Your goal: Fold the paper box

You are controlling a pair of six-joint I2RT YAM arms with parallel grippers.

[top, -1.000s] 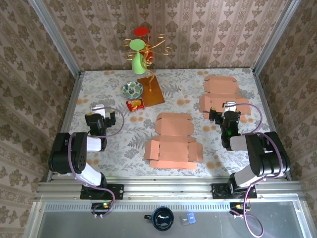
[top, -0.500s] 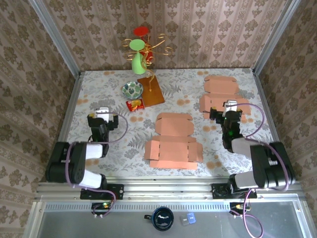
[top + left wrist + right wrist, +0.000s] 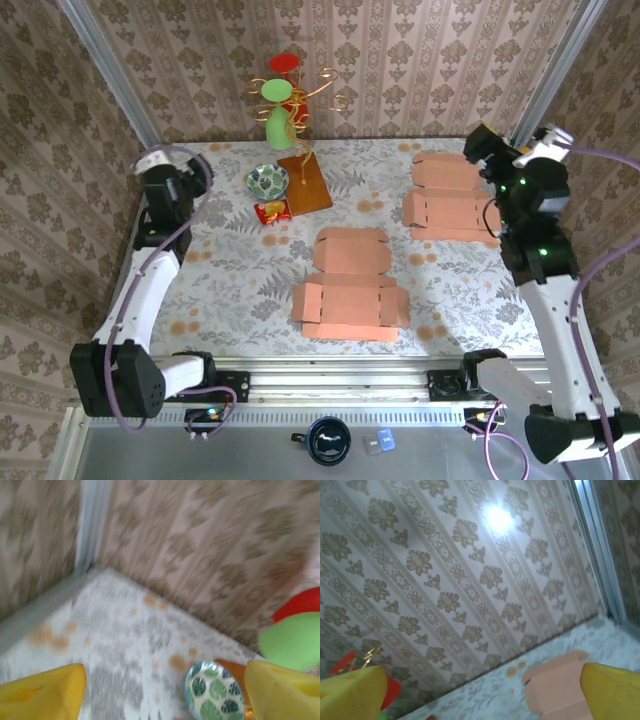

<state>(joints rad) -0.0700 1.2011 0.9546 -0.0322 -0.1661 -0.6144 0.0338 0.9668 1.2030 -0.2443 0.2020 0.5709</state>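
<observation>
The paper box [image 3: 350, 285] lies flat and unfolded, pink, in the middle of the table. My left gripper [image 3: 192, 177] is raised over the back left corner, far from the box. In the left wrist view its yellow fingers [image 3: 45, 695] stand apart, and the left gripper [image 3: 165, 695] is open with nothing between them. My right gripper [image 3: 479, 146] is lifted high at the back right. In the right wrist view the right gripper [image 3: 480, 695] is open and empty, facing the back wall, with the edge of a pink flat box [image 3: 555, 685] below it.
More flat pink boxes [image 3: 448, 195] lie stacked at the back right. A patterned bowl [image 3: 267, 181] [image 3: 215, 692], a red snack packet [image 3: 273, 211], a brown board [image 3: 305, 183] and a green vase [image 3: 277, 125] stand at the back left of centre. Patterned walls close three sides.
Both arms have risen from a low folded pose near the table's sides and swung up toward the back corners. The paper box has not moved.
</observation>
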